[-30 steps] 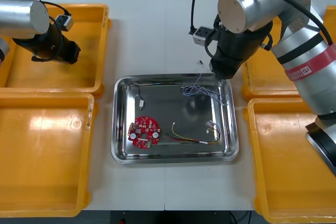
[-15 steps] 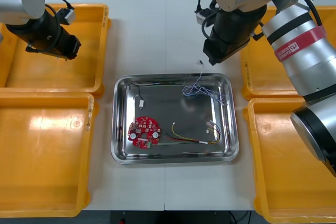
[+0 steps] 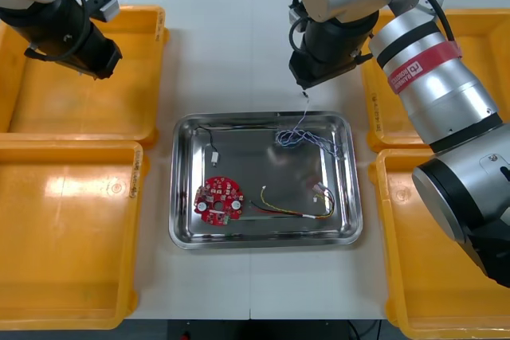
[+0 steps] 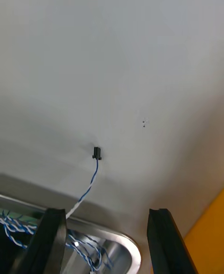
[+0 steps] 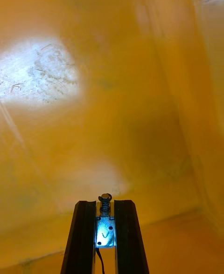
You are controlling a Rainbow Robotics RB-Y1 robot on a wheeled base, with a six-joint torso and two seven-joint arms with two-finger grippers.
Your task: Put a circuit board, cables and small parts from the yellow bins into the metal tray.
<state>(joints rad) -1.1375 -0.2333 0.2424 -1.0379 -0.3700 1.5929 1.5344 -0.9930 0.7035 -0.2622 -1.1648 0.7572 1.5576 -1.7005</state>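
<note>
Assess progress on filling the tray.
Done: board, red-yellow cable, blue-white cable and a small part lie in the tray, one end trailing over its rim. In hand: left gripper clamps second part over a bin. Left: deliver it; right gripper hangs open beyond the tray.

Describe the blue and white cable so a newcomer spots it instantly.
Find the metal tray at the middle of the table, then its far corner on the robot's right, by the open right claw. The blue and white cable is bunched there; it alone has an end trailing over the rim onto the table.
</note>
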